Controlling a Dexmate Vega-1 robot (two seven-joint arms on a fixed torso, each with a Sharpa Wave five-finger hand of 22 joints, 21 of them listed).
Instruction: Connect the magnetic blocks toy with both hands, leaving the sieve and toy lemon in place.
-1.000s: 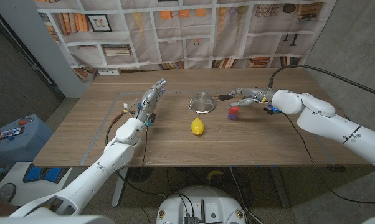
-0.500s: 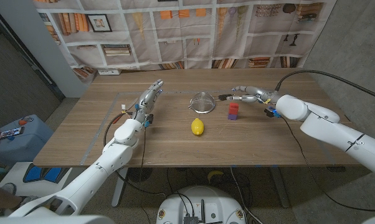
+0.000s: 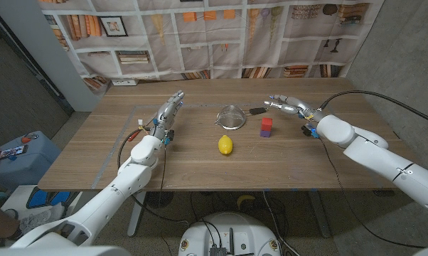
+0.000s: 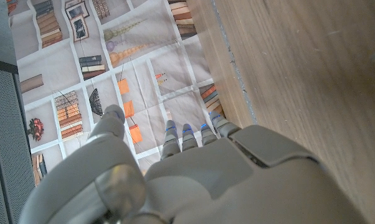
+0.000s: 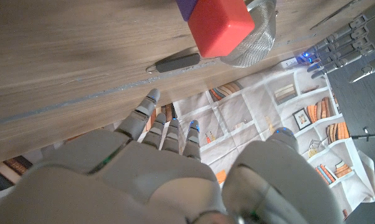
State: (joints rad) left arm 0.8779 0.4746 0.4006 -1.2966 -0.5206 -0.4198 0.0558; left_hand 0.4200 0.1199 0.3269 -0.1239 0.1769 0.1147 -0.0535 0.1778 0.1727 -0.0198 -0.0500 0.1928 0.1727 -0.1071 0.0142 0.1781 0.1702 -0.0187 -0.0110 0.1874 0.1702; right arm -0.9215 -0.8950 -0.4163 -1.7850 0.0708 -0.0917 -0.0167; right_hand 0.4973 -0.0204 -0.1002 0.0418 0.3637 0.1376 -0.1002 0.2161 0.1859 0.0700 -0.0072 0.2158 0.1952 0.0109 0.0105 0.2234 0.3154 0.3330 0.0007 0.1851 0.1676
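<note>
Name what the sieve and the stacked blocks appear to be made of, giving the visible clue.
Sieve: seemingly metal wire mesh, grey and see-through, with a dark handle, possibly plastic. Blocks: probably smooth plastic, in solid opaque red and purple with crisp edges.

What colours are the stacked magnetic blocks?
Red on top of purple: magnetic blocks, clearest in the right wrist view.

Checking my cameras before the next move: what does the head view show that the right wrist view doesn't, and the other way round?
Head view alone: the toy lemon and both arms. Right wrist view alone: a close look along the palm side of the right hand, fingers spread, holding nothing. Both: the left hand, the stacked magnetic blocks, red on purple, and the sieve with its dark handle.
</note>
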